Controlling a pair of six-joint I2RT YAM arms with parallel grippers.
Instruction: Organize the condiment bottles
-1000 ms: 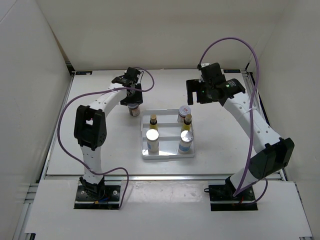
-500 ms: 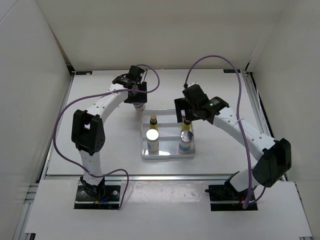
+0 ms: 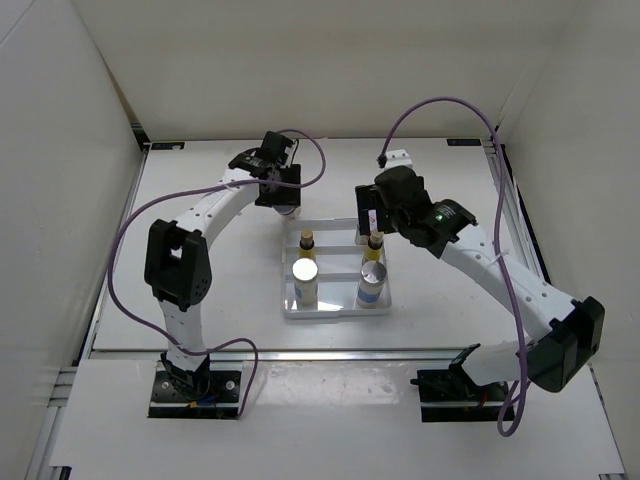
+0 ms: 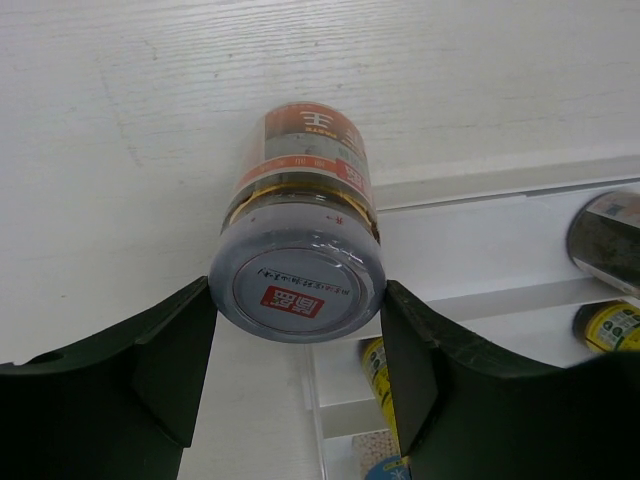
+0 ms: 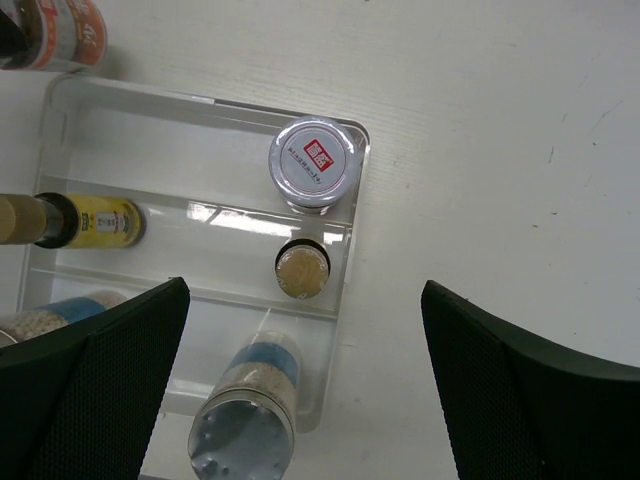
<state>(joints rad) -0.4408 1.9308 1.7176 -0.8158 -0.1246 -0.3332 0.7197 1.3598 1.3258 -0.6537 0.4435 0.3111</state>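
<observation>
My left gripper [image 3: 279, 197] [image 4: 296, 318] is shut on a squat jar [image 4: 297, 285] with a white lid and red mark, just outside the back left corner of the white divided tray [image 3: 335, 313] [image 4: 480, 181]. In the tray stand two white bottles with silver caps [image 3: 305, 272] [image 3: 372, 274] and two slim yellow bottles [image 3: 307, 240] [image 3: 376, 242]. My right gripper [image 3: 373, 215] [image 5: 303, 300] is wide open and empty above the tray's right column. Below it are the second jar [image 5: 314, 160], a yellow bottle [image 5: 302, 270] and a silver-capped bottle [image 5: 245, 420].
The tray's back left compartment [image 5: 150, 125] holds nothing. White walls enclose the table on the left, back and right. Purple cables loop above both arms.
My left gripper carried the jar slightly right, just outside the tray's back left corner. My right arm moved slightly left above the tray's right column.
</observation>
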